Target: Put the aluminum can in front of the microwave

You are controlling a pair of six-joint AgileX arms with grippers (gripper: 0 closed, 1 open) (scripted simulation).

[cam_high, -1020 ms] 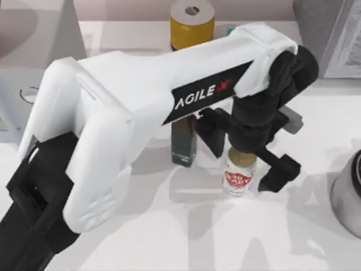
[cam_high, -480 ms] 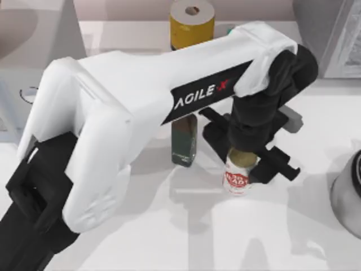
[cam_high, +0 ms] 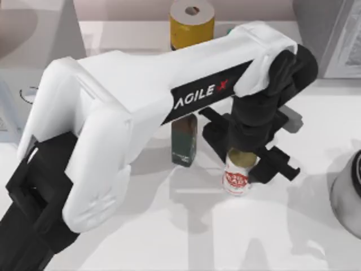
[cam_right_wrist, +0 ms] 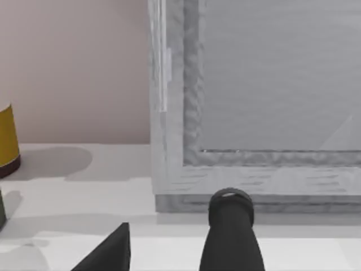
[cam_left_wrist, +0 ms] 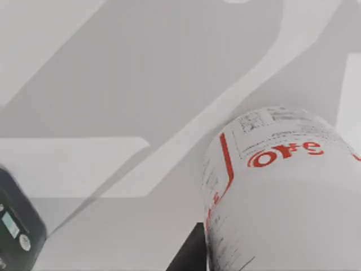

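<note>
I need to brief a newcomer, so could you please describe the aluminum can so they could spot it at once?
Follow the big white left arm to its black left gripper near the table's middle: the can stands between its fingers. It is small and white with a red label, unlike the dark green bottle beside it.

Bright even light, soft overlapping shadows

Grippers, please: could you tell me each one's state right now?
Left gripper: closed on the aluminum can.
Right gripper: open, holding nothing.

dark green bottle (cam_high: 184, 141) just left of aluminum can (cam_high: 237, 176), bare table (cam_high: 186, 237) below, grey pot (cam_high: 348, 197) far right
</note>
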